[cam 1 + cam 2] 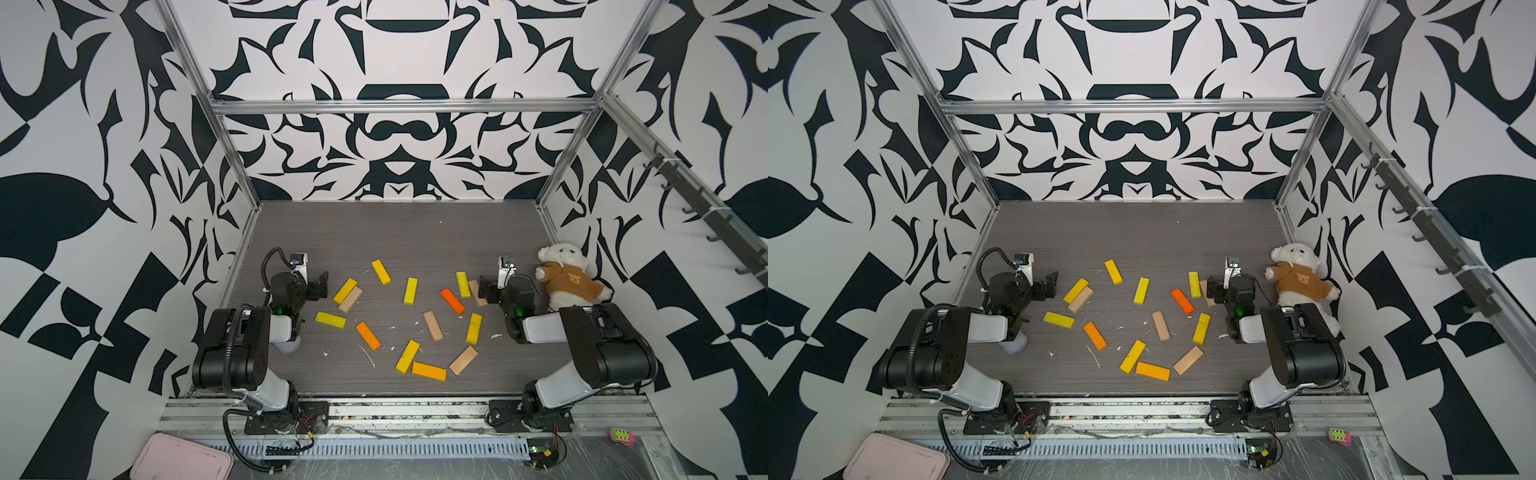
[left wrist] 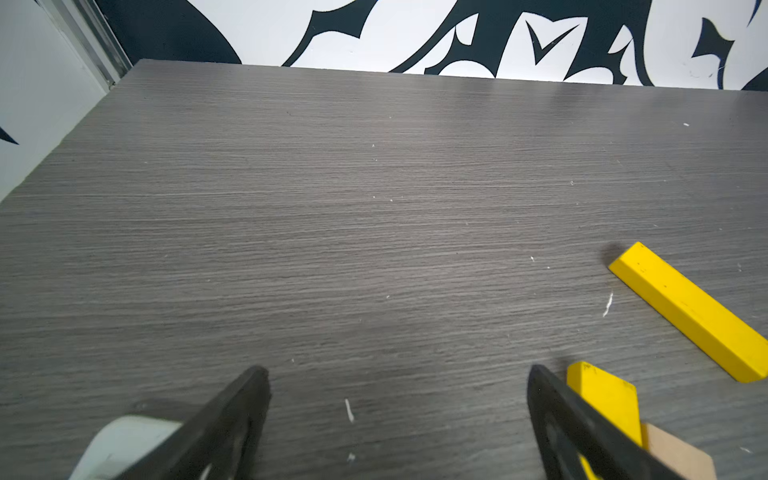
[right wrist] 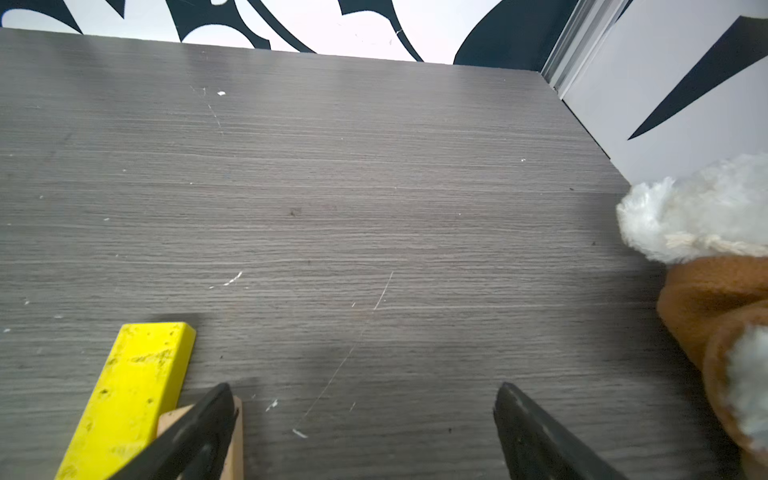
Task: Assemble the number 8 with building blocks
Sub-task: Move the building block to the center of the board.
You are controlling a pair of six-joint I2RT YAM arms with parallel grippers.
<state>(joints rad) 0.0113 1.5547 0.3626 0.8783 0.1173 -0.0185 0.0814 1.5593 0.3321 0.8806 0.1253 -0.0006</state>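
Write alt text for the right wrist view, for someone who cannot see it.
The right hand hangs open and empty over a bare stretch of grey table. A yellow block lies by one finger, with a tan block beside it, partly hidden behind that finger. A white teddy bear in a brown shirt sits past the other finger.

Black-and-white arms, matte black fingers

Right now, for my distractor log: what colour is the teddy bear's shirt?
Brown shirt, clearest in a top view.
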